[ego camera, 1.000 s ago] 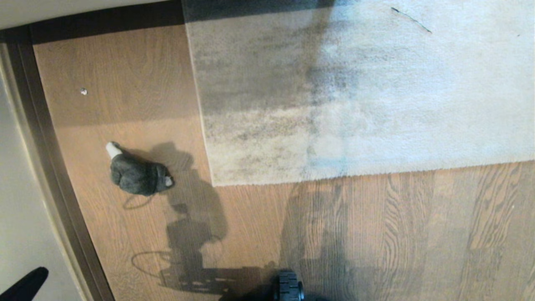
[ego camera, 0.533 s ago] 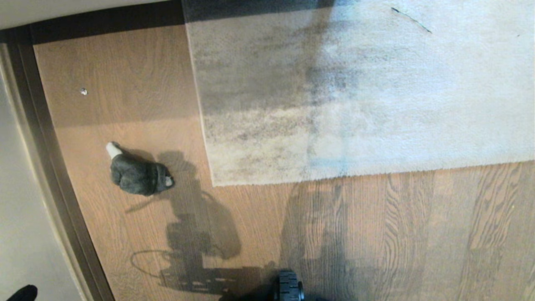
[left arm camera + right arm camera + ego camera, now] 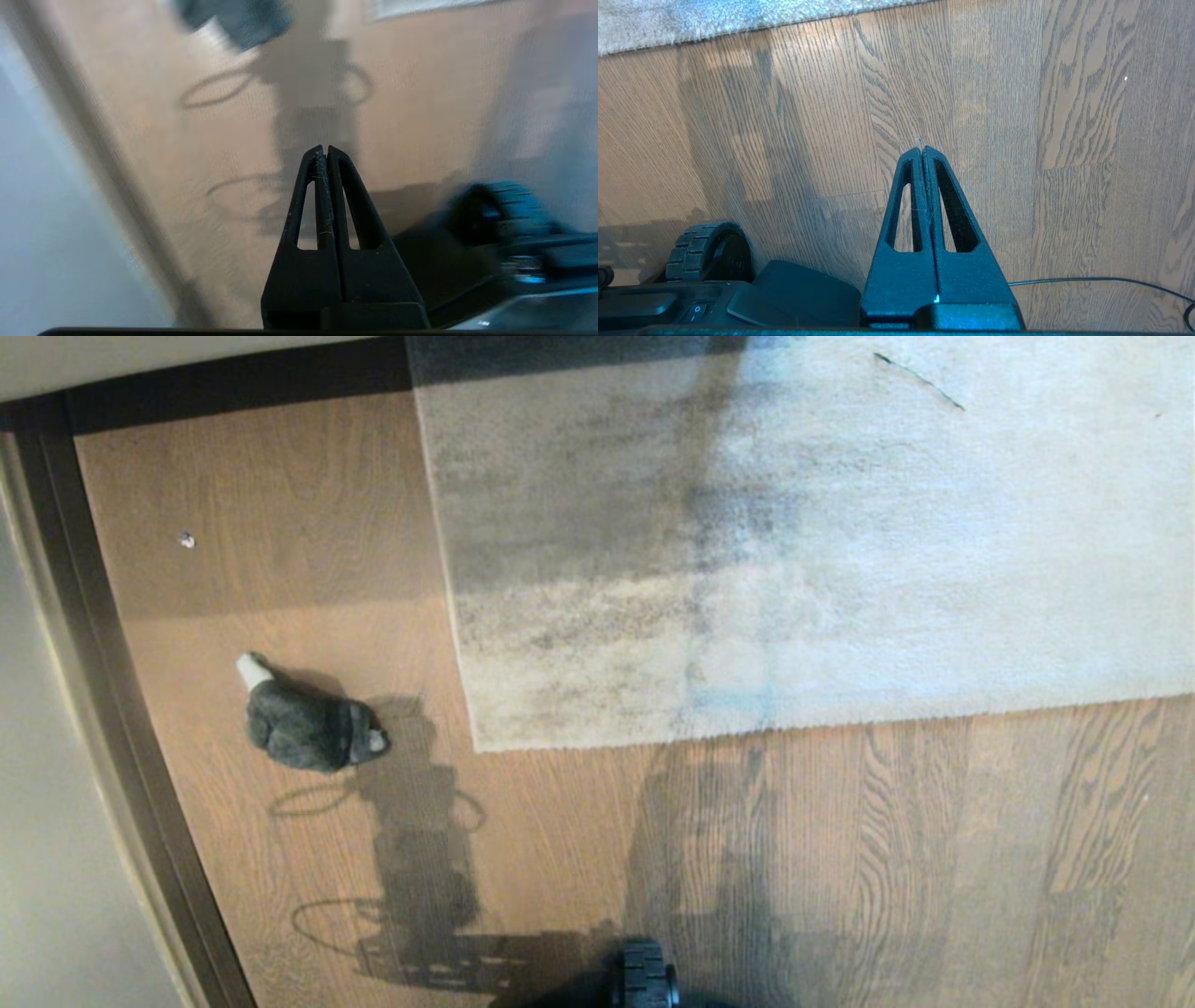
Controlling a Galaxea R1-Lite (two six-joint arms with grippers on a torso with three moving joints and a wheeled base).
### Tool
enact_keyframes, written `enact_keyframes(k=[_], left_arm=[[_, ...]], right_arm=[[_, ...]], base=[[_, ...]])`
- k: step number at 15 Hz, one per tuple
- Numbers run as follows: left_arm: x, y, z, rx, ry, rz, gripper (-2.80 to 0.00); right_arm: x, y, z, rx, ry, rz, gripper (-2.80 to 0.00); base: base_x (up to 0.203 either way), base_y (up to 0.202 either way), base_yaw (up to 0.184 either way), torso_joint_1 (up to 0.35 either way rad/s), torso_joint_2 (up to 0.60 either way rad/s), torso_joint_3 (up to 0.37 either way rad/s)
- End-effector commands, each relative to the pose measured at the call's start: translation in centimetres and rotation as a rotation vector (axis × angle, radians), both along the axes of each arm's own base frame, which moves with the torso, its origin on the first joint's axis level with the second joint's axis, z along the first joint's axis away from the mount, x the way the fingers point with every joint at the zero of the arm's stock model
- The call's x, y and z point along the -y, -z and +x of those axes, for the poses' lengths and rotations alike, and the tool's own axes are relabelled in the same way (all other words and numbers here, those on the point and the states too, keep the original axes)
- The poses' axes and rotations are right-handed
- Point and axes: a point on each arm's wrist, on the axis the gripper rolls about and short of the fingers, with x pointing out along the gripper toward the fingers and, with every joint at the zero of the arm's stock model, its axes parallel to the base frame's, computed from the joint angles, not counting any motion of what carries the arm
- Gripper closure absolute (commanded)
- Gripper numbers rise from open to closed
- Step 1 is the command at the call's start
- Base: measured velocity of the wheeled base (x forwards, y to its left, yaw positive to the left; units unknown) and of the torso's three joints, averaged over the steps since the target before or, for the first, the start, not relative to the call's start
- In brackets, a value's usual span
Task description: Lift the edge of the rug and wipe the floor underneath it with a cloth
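The light grey rug [image 3: 794, 541] lies flat, and its near edge and square corner [image 3: 478, 745] rest on the wood floor [image 3: 840, 859]. The dark grey cloth [image 3: 303, 723] with a whitish tip lies bunched on the floor to the left of that corner; it shows blurred in the left wrist view [image 3: 238, 21]. My left gripper [image 3: 323, 149] is shut and empty, above the floor well short of the cloth. The right gripper [image 3: 922, 150] is shut and empty too, over bare planks near the rug edge [image 3: 738, 25]. Neither gripper shows in the head view.
A dark brown skirting strip [image 3: 121, 709] and pale wall run along the left. A small white speck [image 3: 187, 539] lies on the floor at the far left. My base wheel [image 3: 644, 975] sits at the near edge. A thin cable [image 3: 1101, 281] lies on the floor beside the right gripper.
A dark part of the left arm at the head view's lower left corner slid out of view. The arm's shadow beside the cloth shifted. Cloth and rug stayed still.
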Motion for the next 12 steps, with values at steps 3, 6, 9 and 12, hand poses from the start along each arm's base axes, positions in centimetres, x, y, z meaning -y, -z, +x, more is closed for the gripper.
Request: enact_keyframes(k=[3,6,9,12], left_arm=[[-0.19,1.33,-1.78,0.102,-0.091,-0.078,0.0],[-0.19,1.33,-1.78,0.101,-0.094,-0.091,0.0],[-0.2,1.33,-1.78,0.101,-0.094,-0.093,0.0],[-0.2,1.33,-1.78,0.101,-0.094,-0.093,0.0]], right_arm=[[0.0,0.0,0.01,-0.001,0.0,0.002,0.0],[0.0,0.0,0.01,-0.001,0.0,0.002,0.0],[0.0,0.0,0.01,-0.001,0.0,0.002,0.0],[0.0,0.04,0.02,-0.003,0.0,0.0,0.0]], base=[[0.0,0.0,0.0,0.0,0.0,0.0],[0.0,0.0,0.0,0.0,0.0,0.0],[0.0,0.0,0.0,0.0,0.0,0.0],[0.0,0.0,0.0,0.0,0.0,0.0]])
